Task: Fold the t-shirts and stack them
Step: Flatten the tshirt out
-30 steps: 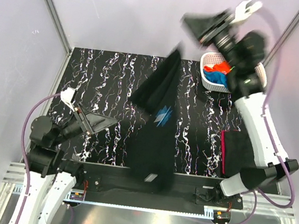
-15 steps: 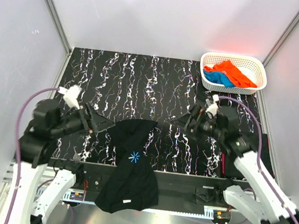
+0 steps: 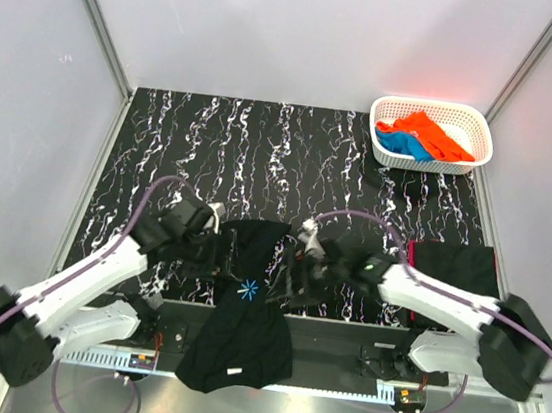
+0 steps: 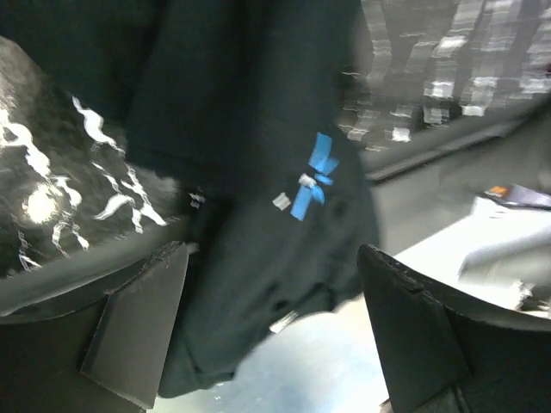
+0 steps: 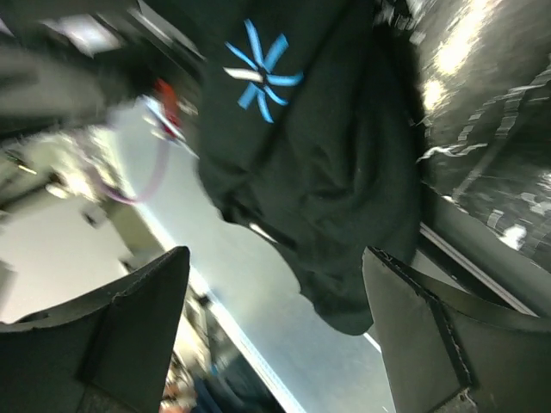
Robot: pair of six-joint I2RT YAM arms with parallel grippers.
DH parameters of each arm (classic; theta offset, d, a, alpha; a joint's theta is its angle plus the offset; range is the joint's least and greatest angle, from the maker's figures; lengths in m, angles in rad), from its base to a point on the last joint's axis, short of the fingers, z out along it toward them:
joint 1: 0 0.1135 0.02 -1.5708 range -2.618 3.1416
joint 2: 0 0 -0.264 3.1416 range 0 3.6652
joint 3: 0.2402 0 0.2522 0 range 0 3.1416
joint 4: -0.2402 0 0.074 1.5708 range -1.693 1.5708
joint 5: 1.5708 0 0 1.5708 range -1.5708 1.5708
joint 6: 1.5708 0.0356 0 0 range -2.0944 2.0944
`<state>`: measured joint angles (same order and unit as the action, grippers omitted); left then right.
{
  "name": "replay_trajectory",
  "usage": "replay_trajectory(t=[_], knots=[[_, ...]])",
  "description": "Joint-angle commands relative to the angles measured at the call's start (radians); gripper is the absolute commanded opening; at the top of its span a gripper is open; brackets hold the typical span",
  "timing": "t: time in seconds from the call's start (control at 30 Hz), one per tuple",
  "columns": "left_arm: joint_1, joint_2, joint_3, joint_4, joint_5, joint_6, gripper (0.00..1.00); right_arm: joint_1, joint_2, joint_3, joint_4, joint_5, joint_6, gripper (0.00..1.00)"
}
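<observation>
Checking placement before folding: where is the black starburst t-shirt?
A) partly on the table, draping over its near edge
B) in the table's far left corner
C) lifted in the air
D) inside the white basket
A: the black t-shirt has its top on the table and its lower part hanging past the near edge.

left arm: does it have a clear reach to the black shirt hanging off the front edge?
Probably yes. The left claw is open right beside the black shirt, cloth framed in its wrist view, nothing between them.
</observation>
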<state>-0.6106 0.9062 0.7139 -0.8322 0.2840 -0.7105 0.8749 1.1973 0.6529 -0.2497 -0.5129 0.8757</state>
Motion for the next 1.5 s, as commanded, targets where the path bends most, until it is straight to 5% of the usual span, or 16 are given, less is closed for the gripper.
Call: replay_trajectory(t=[0.0, 0.07, 0.13, 0.23, 0.3, 0.63, 0.73, 0.83, 0.97, 1.17, 1.47], knots=[[-0.028, 0.144, 0.028, 0.110, -0.147, 0.028, 0.82, 0.088, 0.150, 0.088, -0.003, 0.108, -0.035, 0.88], [-0.025, 0.230, 0.044, 0.128, -0.152, 0.052, 0.70, 0.111, 0.191, 0.117, 0.003, 0.117, -0.026, 0.87], [-0.025, 0.270, 0.080, 0.136, -0.161, 0.100, 0.39, 0.119, 0.225, 0.125, 0.019, 0.120, -0.012, 0.83], [0.034, 0.319, 0.143, 0.137, -0.194, 0.158, 0.22, 0.118, 0.240, 0.131, 0.026, 0.136, -0.012, 0.76], [0.099, 0.385, 0.224, 0.111, -0.116, 0.218, 0.00, 0.118, 0.251, 0.139, 0.026, 0.139, -0.001, 0.76], [0.149, 0.295, 0.551, -0.093, -0.140, 0.284, 0.00, 0.118, 0.455, 0.300, -0.011, 0.120, -0.084, 0.73], [0.153, 0.252, 0.593, -0.099, -0.126, 0.263, 0.00, 0.116, 0.501, 0.343, -0.025, 0.184, -0.118, 0.58], [0.164, 0.234, 0.681, -0.146, -0.143, 0.270, 0.00, 0.107, 0.515, 0.386, -0.107, 0.278, -0.152, 0.26], [0.198, 0.205, 0.840, -0.254, -0.256, 0.337, 0.00, 0.063, 0.450, 0.384, -0.204, 0.425, -0.193, 0.00], [0.229, 0.163, 1.044, -0.343, -0.387, 0.358, 0.00, -0.049, 0.158, 0.358, -0.382, 0.580, -0.289, 0.00], [0.230, 0.048, 1.183, -0.364, -0.557, 0.342, 0.00, -0.142, -0.103, 0.709, -0.612, 0.776, -0.632, 0.00]])
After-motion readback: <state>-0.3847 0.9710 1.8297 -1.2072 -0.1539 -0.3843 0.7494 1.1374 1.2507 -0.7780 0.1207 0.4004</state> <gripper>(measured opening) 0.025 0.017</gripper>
